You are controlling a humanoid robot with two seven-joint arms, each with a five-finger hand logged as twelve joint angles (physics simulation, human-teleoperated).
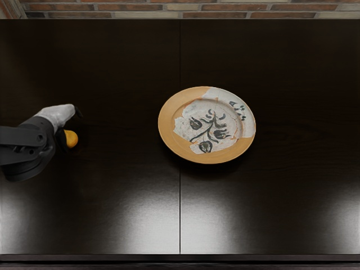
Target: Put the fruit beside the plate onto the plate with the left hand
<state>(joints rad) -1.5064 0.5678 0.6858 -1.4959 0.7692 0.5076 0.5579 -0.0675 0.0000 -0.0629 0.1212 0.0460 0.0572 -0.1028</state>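
The orange fruit [71, 138] is seen at the far left of the dark surface [112, 214], partly hidden by the left hand [56, 116], at its lower right edge. Whether the hand is closed on it cannot be told. The plate [166, 121] lies well apart to the right, so a rightward carry is judged necessary.

Plate [165, 121] is sitting on the table [112, 214], slightly right of centre. Fruit [71, 138] is lying on the table well to the plate's left, apart from it. Left hand [55, 115] is hanging at the left edge, partly covering the fruit. Wall [169, 7] is running behind the table
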